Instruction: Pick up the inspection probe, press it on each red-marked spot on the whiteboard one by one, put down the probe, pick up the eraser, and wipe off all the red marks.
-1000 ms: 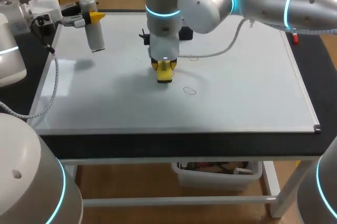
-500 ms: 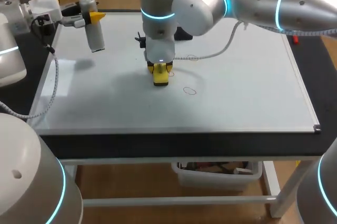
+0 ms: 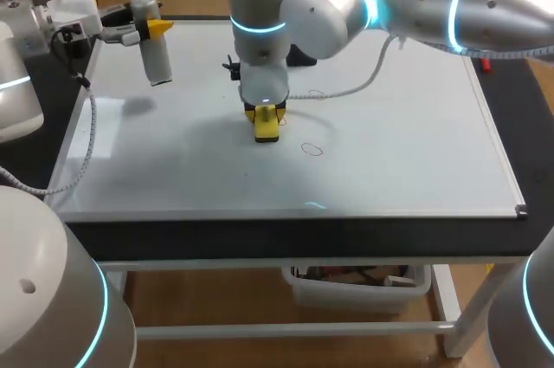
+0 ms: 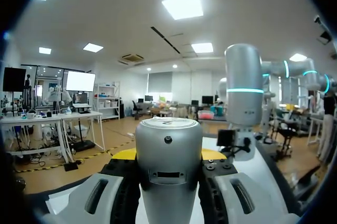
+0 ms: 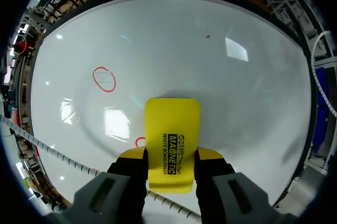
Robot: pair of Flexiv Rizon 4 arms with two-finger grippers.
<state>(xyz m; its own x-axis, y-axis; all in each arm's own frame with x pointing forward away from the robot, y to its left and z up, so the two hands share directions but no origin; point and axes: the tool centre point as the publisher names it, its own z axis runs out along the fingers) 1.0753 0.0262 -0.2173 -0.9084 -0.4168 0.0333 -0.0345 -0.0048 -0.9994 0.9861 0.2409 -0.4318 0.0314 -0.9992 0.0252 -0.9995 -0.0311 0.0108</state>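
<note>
My left gripper (image 3: 156, 29) hangs above the whiteboard's (image 3: 415, 151) far left corner, shut on the grey cylindrical probe (image 3: 157, 61), which points down. In the left wrist view the probe (image 4: 168, 161) fills the gap between the fingers of the left gripper (image 4: 168, 155). My right gripper (image 3: 266, 110) is over the board's middle, shut on the yellow eraser (image 3: 267, 123), which sits on or just above the board. A red circle (image 3: 312, 149) lies to its right and another red mark (image 3: 317, 94) farther back. The right wrist view shows the eraser (image 5: 172, 134) in the right gripper (image 5: 171, 156), a red circle (image 5: 103, 79) beside it and a red trace (image 5: 139, 142) at its edge.
A black object (image 3: 303, 56) lies on the board behind my right arm. A red pen (image 3: 486, 62) rests on the dark table right of the board. A grey cable (image 3: 346, 89) hangs from the right arm over the board.
My right gripper has shifted a little to the left with the eraser in it, then held nearly still. The left arm and the probe have not moved.
</note>
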